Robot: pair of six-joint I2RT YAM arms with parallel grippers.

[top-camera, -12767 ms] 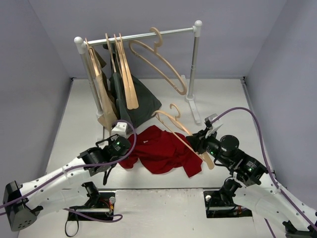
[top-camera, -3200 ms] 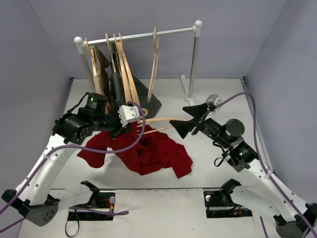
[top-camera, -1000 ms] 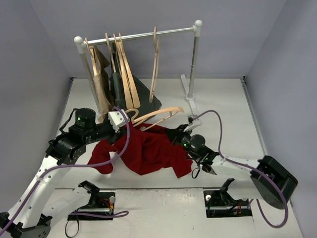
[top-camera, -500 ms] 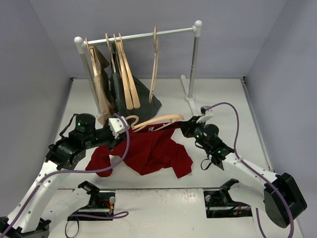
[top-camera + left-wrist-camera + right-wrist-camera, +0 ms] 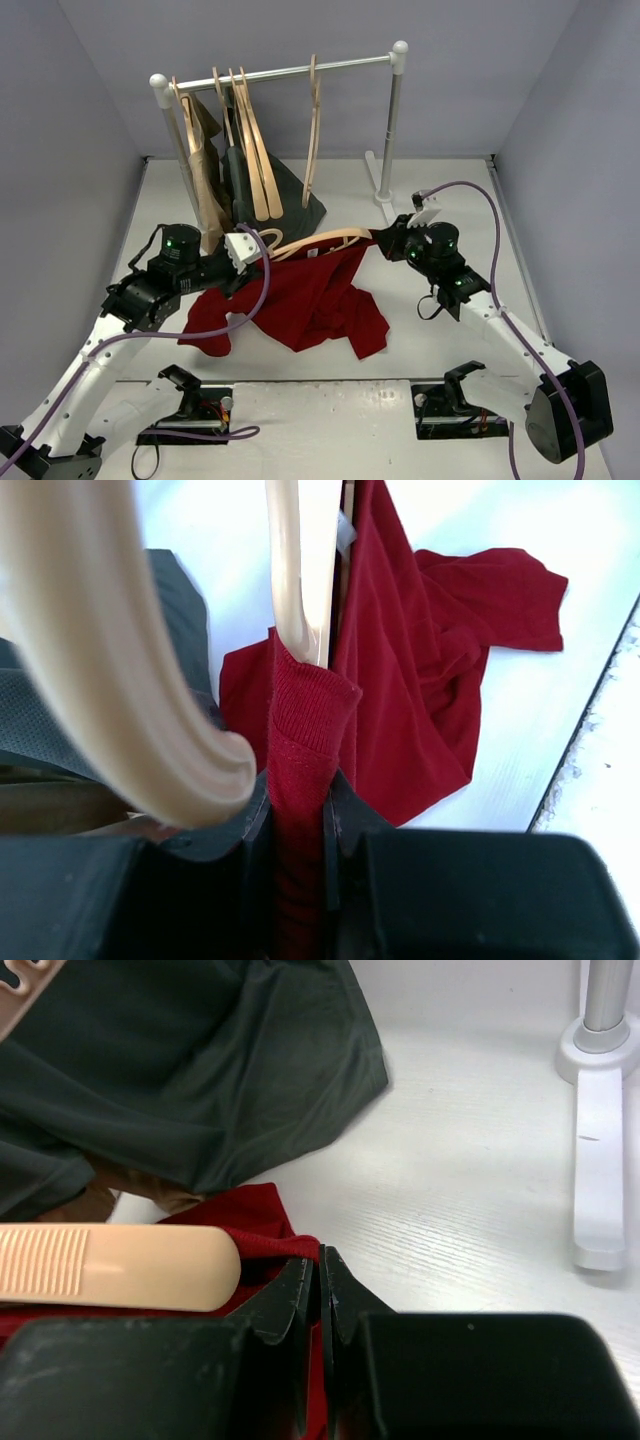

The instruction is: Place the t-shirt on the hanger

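The dark-red t-shirt [image 5: 310, 300] lies bunched on the white table, its upper edge lifted. The tan wooden hanger [image 5: 322, 240] lies across that edge between my two grippers. My left gripper [image 5: 252, 258] is shut on the t-shirt's ribbed collar [image 5: 300, 710]. The hanger's arm [image 5: 300, 570] comes out of the collar, and its hook [image 5: 120, 670] curves beside the left jaw. My right gripper [image 5: 382, 240] is shut on a red hem edge [image 5: 285, 1245] of the t-shirt, right next to the hanger's rounded end [image 5: 110, 1265].
A white and metal clothes rack [image 5: 392, 110] stands at the back with several bare wooden hangers [image 5: 258, 150], a beige garment [image 5: 205, 185] and a dark green garment [image 5: 285, 195]. The rack's foot [image 5: 598, 1180] lies just behind my right gripper. Grey walls enclose the table.
My right gripper has moved right and back, drawing the red hem toward the hanger's right end. The left gripper has shifted slightly, still holding the collar.
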